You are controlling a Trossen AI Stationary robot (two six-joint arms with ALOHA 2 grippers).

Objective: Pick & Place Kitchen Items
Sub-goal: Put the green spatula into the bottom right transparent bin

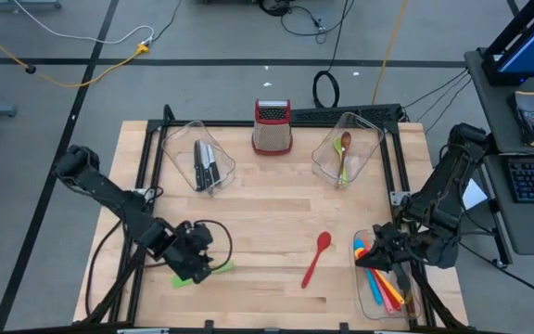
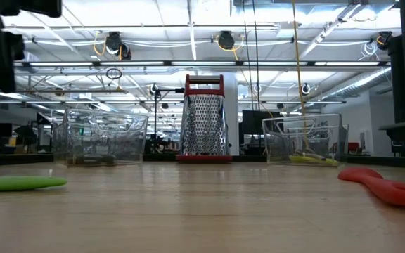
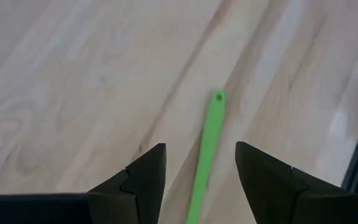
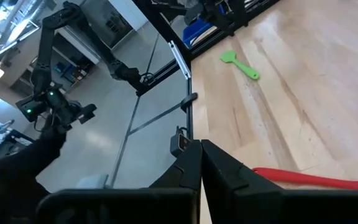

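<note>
While high cam hides it, wrist cam shows left pincer (image 3: 201, 171) open astride green spatula (image 3: 206, 149), right pincer (image 4: 201, 163) shut, empty.

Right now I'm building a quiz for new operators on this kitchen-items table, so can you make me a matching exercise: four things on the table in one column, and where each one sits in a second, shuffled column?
Things:
1. green spatula
2. red spoon
3. black-handled knives
4. box grater

Places:
A. inside the clear bin at the table's back left
B. standing upright at the back edge, between two bins
C. flat on the bare wood, under the open left gripper
D. flat on the bare wood, left of the front right bin

Pairs: 1-C, 2-D, 3-A, 4-B
</note>
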